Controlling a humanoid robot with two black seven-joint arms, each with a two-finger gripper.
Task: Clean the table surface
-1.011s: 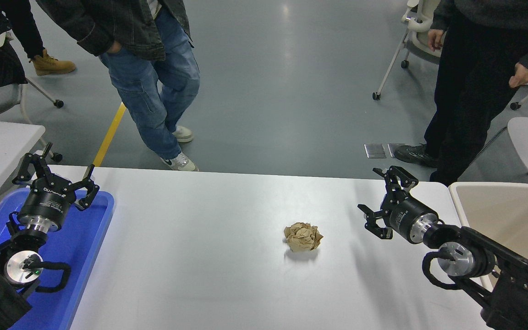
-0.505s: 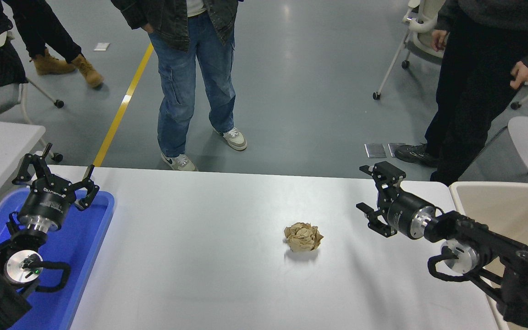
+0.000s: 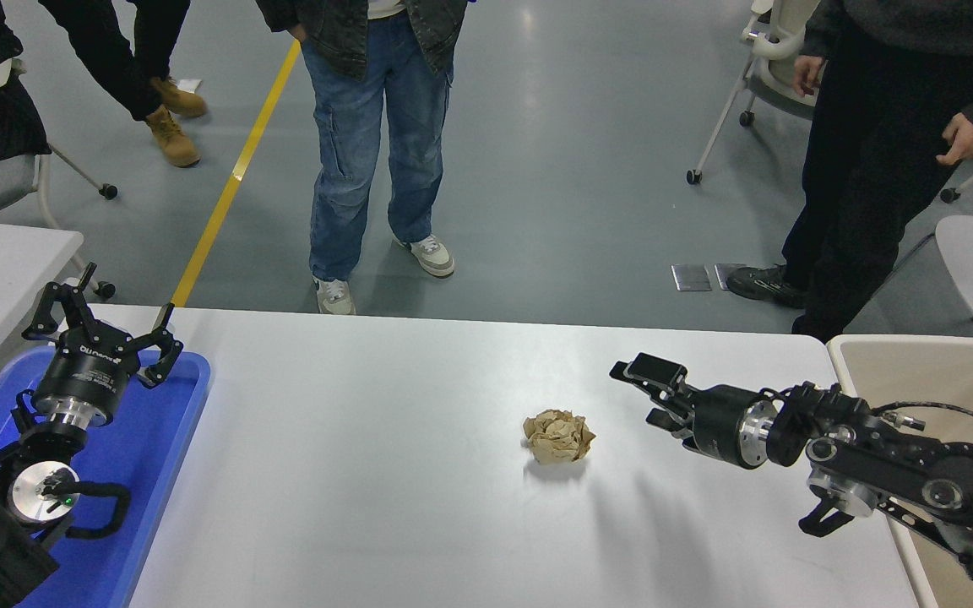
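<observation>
Right gripper (image 3: 643, 390) hangs low over the table surface (image 3: 385, 473), fingers spread apart and holding nothing, pointing left toward a crumpled ball of brown paper (image 3: 559, 436) — near it, not touching. The ball sits a little right of centre on the white top and throws a soft shadow on its near side. The right arm reaches in from the lower right, crossing the corner of a beige bin (image 3: 943, 380) that stands at the table's right end. Left gripper (image 3: 102, 325) parked at the lower left above a blue tray (image 3: 157, 456), fingers splayed wide and empty.

Beyond the far edge — glossy grey floor with a yellow line (image 3: 237, 169). A person in jeans (image 3: 381, 143) stands close to the table; another in black (image 3: 875, 143) at the right; wheeled chairs at either side.
</observation>
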